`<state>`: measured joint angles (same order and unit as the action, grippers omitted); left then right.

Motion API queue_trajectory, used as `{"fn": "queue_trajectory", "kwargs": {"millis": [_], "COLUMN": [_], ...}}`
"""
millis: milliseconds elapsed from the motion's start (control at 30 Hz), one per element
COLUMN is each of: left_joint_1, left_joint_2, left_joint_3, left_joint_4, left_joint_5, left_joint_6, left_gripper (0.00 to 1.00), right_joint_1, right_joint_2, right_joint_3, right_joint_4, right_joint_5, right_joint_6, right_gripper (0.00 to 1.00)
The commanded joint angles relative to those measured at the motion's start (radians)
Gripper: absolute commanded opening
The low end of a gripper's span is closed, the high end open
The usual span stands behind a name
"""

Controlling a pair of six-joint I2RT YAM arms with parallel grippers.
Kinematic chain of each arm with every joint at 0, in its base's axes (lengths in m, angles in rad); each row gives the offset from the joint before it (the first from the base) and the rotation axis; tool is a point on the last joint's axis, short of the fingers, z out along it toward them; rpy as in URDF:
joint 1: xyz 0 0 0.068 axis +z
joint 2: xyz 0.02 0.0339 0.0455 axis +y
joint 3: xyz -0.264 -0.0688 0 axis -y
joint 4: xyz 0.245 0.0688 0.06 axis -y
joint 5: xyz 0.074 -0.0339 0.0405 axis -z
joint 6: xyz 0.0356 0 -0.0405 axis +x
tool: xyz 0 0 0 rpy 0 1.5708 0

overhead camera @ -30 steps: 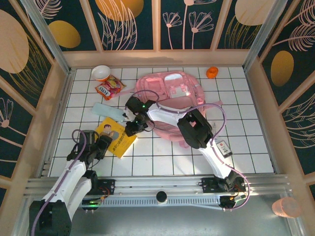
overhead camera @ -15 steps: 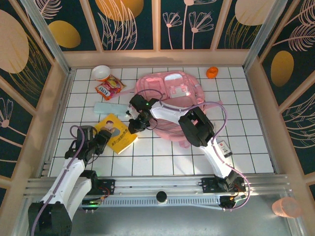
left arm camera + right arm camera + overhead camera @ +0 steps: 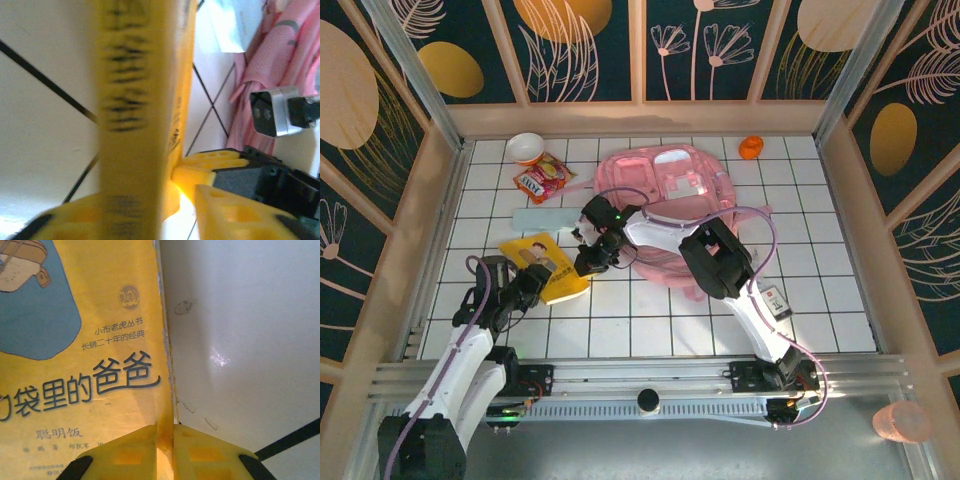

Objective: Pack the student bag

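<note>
The soft pink student bag (image 3: 672, 190) lies flat at the back centre of the white tiled table (image 3: 650, 310), just behind and to the right of the right gripper (image 3: 588, 262). The right arm stretches from its base leftward across the bag's near edge, its yellow fingers pinched tight on one edge of a thin, glossy yellow book (image 3: 545, 262). The left arm reaches forward, and the left gripper (image 3: 528, 282) is clamped narrowly on the book's opposite edge.

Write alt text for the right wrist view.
Two yellow fingers pinch the edge of a yellow picture book with a Chinese title in dark characters and a blue illustration at upper left. To its right lies the white tiled table, crossed by one dark grout line at lower right.
</note>
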<state>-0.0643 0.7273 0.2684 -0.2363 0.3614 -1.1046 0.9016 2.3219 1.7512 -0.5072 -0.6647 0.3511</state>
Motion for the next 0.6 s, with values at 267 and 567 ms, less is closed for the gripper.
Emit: {"fn": "queue_trajectory", "kwargs": {"millis": [267, 567], "left_joint_1": [-0.006, -0.007], "left_joint_2": [0.036, 0.073], "left_joint_3": [0.29, 0.6], "left_joint_4": [-0.408, -0.447], "left_joint_5": [-0.28, -0.309], "left_joint_6": [0.259, 0.505], "left_gripper": [0.01, 0.0], "right_joint_1": [-0.047, -0.143], "right_joint_2": [-0.232, -0.558], "right_joint_3": [-0.107, -0.308], "right_joint_4": [0.16, 0.344], "right_joint_5": [0.025, 0.105], "right_joint_6": [0.15, 0.266], "right_gripper": [0.31, 0.37]}}
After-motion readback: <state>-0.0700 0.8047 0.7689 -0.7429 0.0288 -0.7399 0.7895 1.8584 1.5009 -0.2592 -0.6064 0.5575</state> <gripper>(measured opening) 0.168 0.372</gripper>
